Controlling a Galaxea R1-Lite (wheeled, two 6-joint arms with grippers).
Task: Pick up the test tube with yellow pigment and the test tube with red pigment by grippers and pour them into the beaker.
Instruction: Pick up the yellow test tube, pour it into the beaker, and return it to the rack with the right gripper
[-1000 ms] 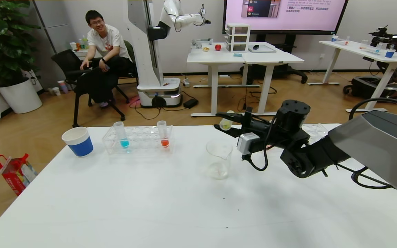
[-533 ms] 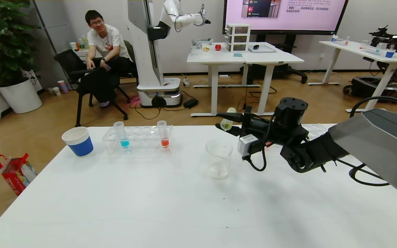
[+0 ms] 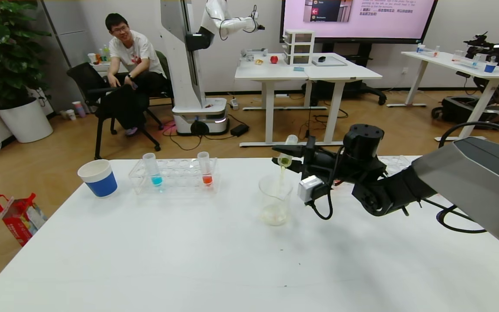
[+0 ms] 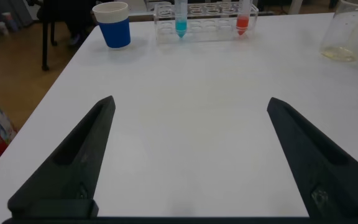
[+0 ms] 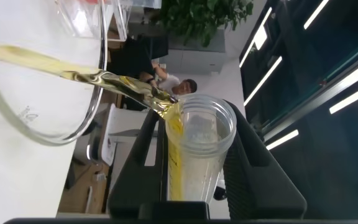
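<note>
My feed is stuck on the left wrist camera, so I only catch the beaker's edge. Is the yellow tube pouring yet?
Observer: Yes. The right gripper holds the test tube with yellow pigment tipped over the beaker, and a yellow stream falls into it.
Operator: My left gripper just hangs open over the table. Is that tube empty?
Observer: No. The right wrist view shows yellow liquid running along the tube's inner wall to its mouth.
</note>
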